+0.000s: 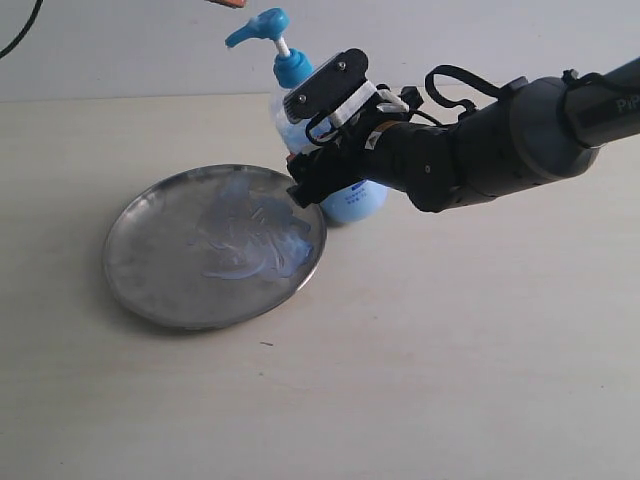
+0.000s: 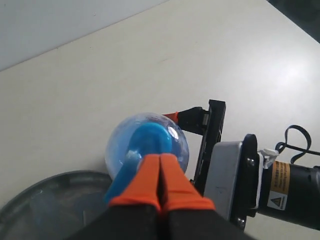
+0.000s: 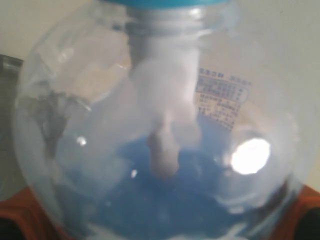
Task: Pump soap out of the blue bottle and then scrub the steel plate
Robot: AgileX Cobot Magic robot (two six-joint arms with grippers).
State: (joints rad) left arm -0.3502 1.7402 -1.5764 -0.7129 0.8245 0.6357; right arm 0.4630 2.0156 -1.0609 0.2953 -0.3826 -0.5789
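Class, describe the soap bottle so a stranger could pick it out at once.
On the pale table lies the round steel plate. At its far-right rim stands the blue bottle, the right tool clasped around its body. It alone is tall and clear, with blue liquid and a bright blue pump.

Bright, even illumination; a soft shadow is cast beneath the steel plate (image 1: pixel 140 270). In the right wrist view the blue bottle (image 3: pixel 100 125) is blurred, with one glare spot.
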